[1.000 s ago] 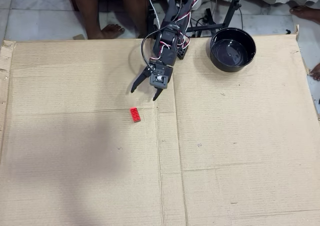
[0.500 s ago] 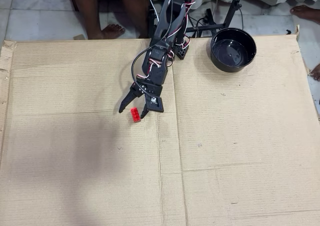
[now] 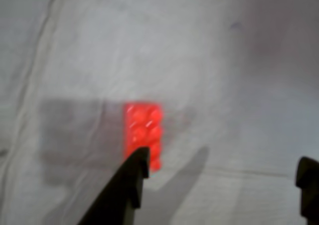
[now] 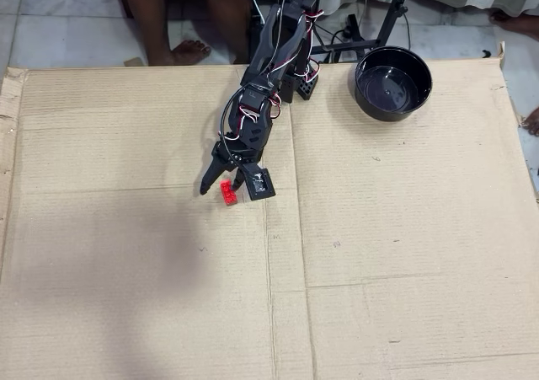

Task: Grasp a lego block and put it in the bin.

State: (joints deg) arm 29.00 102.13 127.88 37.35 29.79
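The red lego block (image 3: pixel 143 127) lies flat on the pale surface, studs up. In the wrist view my gripper (image 3: pixel 224 166) is open; its left fingertip (image 3: pixel 139 161) overlaps the block's lower edge and the right fingertip (image 3: pixel 307 171) is far to the right. In the overhead view the block (image 4: pixel 227 194) sits on the cardboard just below my open gripper (image 4: pixel 221 187), between its dark fingers. The black bowl (image 4: pixel 392 81) stands at the back right, well away from the gripper and empty. It does not show in the wrist view.
The cardboard sheet (image 4: pixel 354 270) covers the table, with a fold line running down its middle. The arm's base (image 4: pixel 290 56) stands at the back edge. A person's feet (image 4: pixel 189 51) and cables lie behind the table.
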